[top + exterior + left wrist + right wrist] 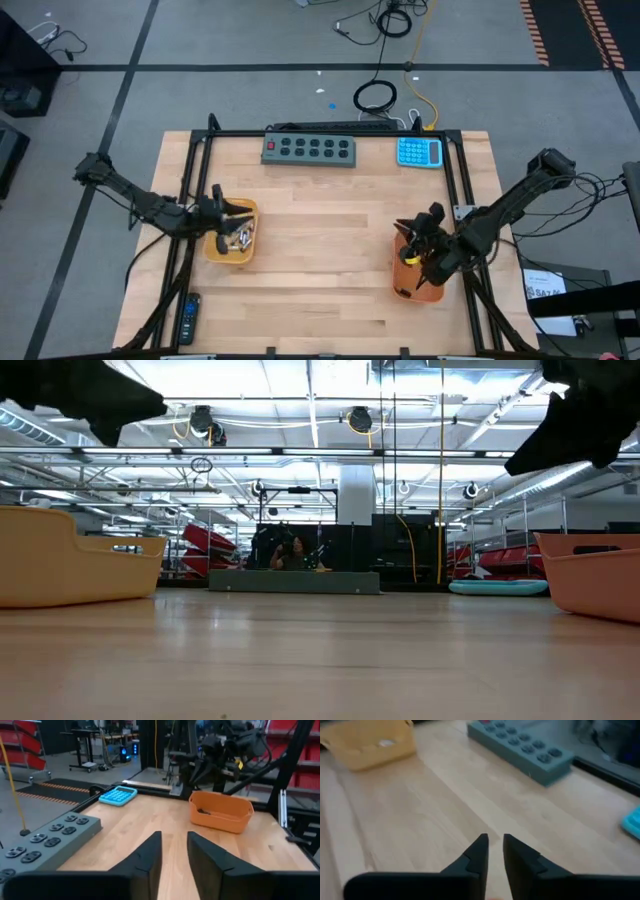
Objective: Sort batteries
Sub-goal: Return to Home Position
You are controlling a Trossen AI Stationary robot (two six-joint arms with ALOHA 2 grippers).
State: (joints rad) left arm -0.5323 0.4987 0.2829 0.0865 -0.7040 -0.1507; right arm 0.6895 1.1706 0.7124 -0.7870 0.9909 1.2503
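Two bins stand on the bench in the high view: a yellow bin at the left holding a heap of silvery-white batteries, and an orange bin at the right. The left pincer hangs over the yellow bin, the right pincer over the orange one.

Low view: both bins rest at the bench's sides, their contents hidden behind their walls.

Left wrist view: the left pincer's fingers stand slightly parted and empty, and small dark batteries lie inside the orange bin.

Right wrist view: the right pincer is narrowly parted, gripping nothing.
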